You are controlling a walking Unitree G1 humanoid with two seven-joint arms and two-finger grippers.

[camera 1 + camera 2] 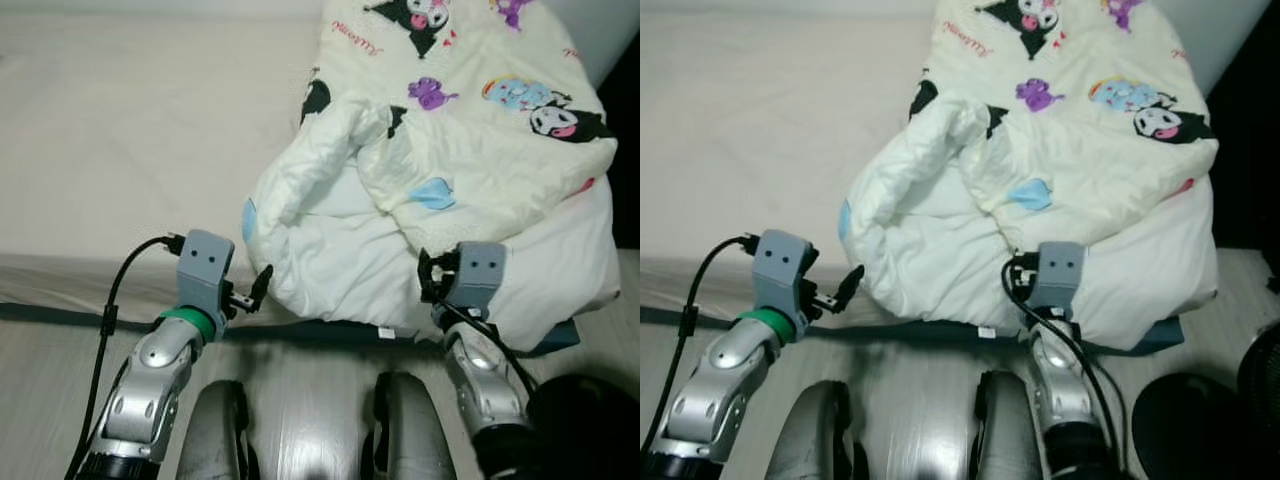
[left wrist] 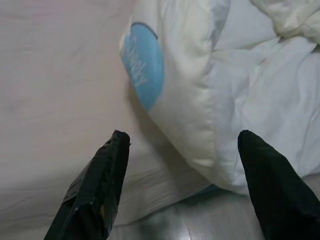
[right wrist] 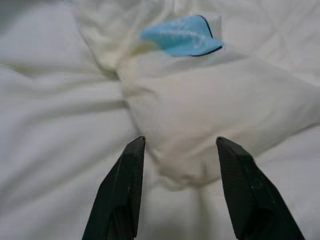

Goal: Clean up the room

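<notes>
1 comforter (image 1: 450,180), cream w/ cartoon prints, bunched on the right part of the bed (image 1: 120,140), hanging over its near edge; top cut off by the frame. 2 arms up. Left pincer (image 2: 182,175) released, fingers wide apart, at the bed edge just beside the comforter's left fold w/ a blue patch. Right pincer (image 3: 177,187) also released, fingers either side of a cream fold, contact unclear. Floor (image 1: 310,390) below, partly hidden by robot's body.

Soft, even indoor light falls across the cartoon-print comforter (image 1: 450,150), with only faint shadows in its folds. Glare streaks the floor (image 1: 310,400) below it; wrist views are blurred.
</notes>
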